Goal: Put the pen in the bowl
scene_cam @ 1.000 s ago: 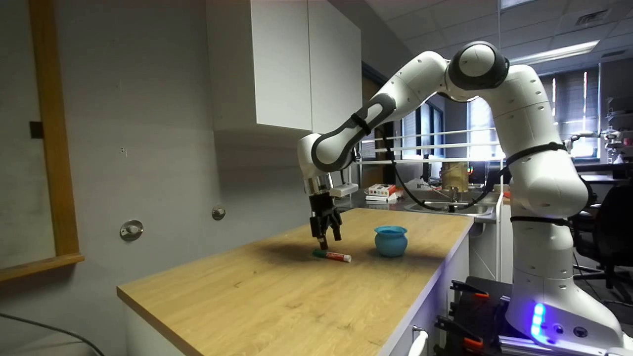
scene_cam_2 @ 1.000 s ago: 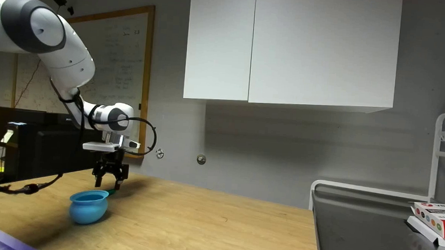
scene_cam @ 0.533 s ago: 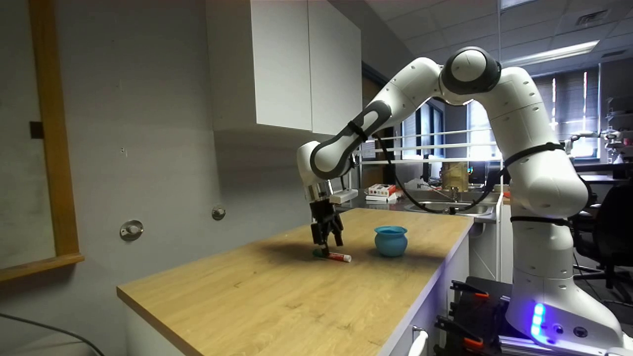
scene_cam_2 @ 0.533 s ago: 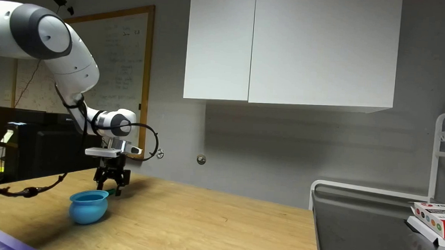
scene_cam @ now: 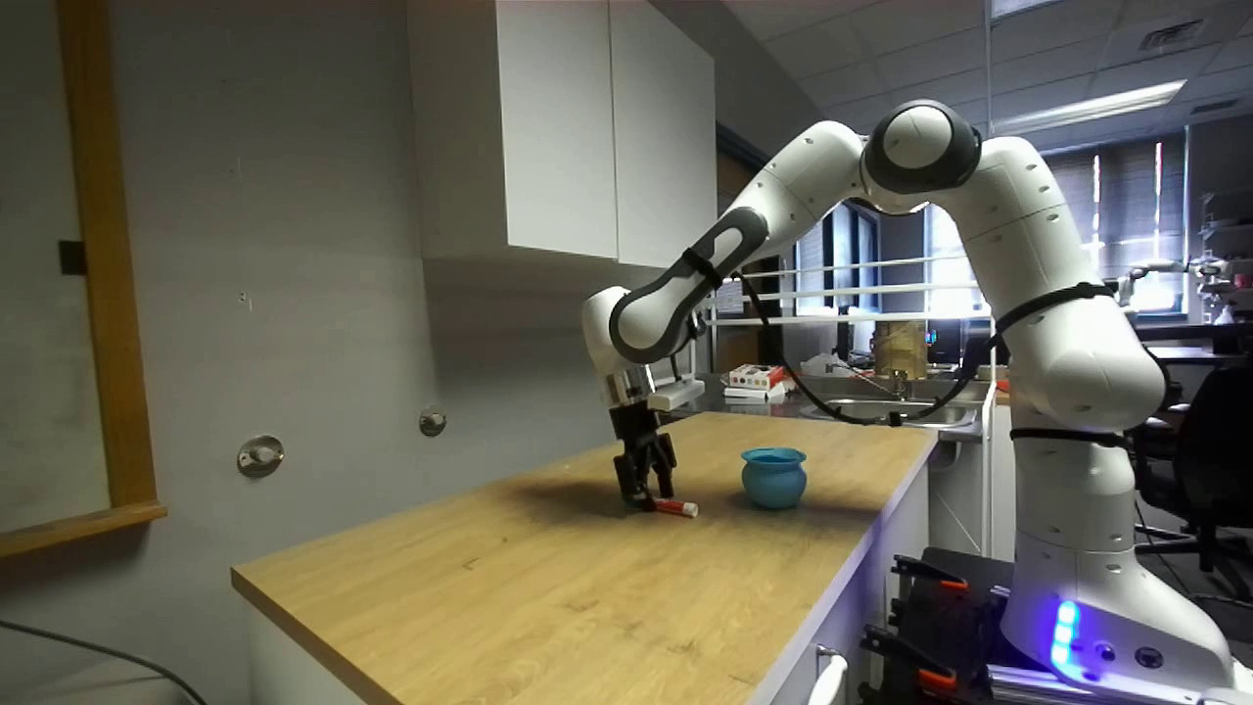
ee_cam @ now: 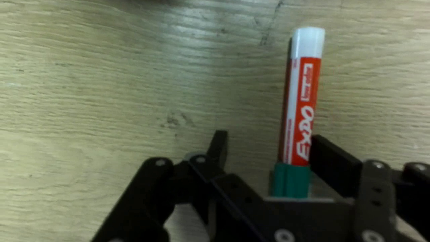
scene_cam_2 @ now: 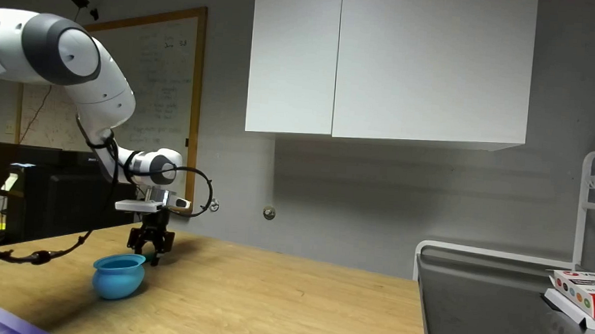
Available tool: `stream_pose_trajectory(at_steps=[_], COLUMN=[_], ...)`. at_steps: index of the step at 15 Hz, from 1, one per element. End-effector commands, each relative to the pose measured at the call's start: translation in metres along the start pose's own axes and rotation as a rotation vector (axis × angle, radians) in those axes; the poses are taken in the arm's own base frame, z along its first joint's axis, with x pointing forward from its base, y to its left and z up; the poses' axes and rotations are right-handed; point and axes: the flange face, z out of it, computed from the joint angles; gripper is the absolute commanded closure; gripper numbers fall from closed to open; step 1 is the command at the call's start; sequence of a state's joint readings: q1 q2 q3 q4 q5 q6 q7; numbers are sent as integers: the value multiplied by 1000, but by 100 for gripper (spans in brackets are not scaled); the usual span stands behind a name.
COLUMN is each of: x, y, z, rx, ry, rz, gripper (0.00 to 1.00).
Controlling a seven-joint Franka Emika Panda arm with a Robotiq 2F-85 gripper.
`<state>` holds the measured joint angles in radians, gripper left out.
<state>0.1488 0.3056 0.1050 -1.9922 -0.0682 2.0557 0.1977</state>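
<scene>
The pen (ee_cam: pixel 304 101) is a red and white marker with a green cap and a white end. It lies flat on the wooden counter, and also shows in an exterior view (scene_cam: pixel 677 508). My gripper (ee_cam: pixel 268 151) is open and low at the counter, its fingers on either side of the pen near the cap. The right finger in the wrist view touches or almost touches the pen; a gap lies between the pen and the left finger. The gripper shows in both exterior views (scene_cam: pixel 654 496) (scene_cam_2: pixel 145 254). The blue bowl (scene_cam: pixel 774 482) stands upright beside the pen, also here (scene_cam_2: pixel 118 280).
The wooden counter (scene_cam: pixel 548 578) runs along a grey wall under white cabinets (scene_cam_2: pixel 389 65). A sink (scene_cam: pixel 940 415) and a red-and-white box (scene_cam: pixel 756 377) are past its far end. Dark monitors (scene_cam_2: pixel 72 196) stand behind the arm in an exterior view.
My gripper has moved down, so its fingers are now at counter height around the pen. The pen has shifted very slightly; the bowl has not moved.
</scene>
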Motion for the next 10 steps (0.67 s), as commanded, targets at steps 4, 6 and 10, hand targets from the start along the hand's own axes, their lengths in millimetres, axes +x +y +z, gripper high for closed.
stream_pose_trajectory(at_steps=[4,6,10], x=[-5,-8,-19], y=[-11,-13,-12], z=[-19,-28,-51], rx=[-47,-50,-59], ry=[26,40,83], rz=[24,31,54], gripper=[88,97,92])
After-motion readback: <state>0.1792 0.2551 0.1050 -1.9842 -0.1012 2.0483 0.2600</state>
